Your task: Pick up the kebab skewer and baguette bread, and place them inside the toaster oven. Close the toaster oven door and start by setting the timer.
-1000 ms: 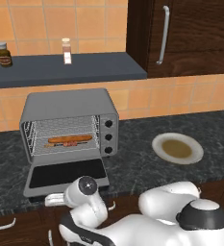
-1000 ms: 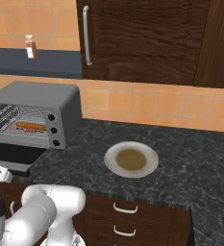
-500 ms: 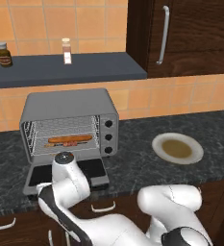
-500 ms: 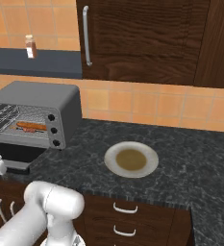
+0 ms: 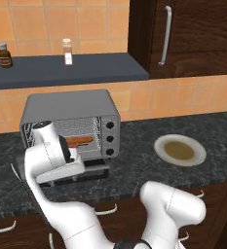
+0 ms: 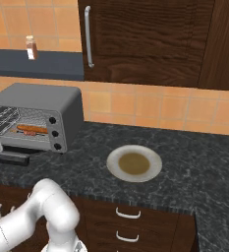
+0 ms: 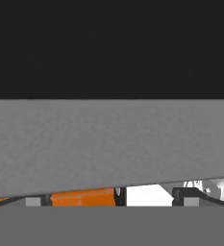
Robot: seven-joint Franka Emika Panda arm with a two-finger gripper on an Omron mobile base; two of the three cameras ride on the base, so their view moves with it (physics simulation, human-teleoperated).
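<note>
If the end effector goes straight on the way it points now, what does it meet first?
Most likely the toaster oven door: in the hand view its grey frame and dark glass lie right ahead, very close. Depth is unclear, so contact may already be near.

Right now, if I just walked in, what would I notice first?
Probably the big white robot arm curling up in front of the grey toaster oven, whose door hangs open with an orange baguette on the rack inside. Next, the round plate alone on the dark speckled counter, right of the oven.
</note>
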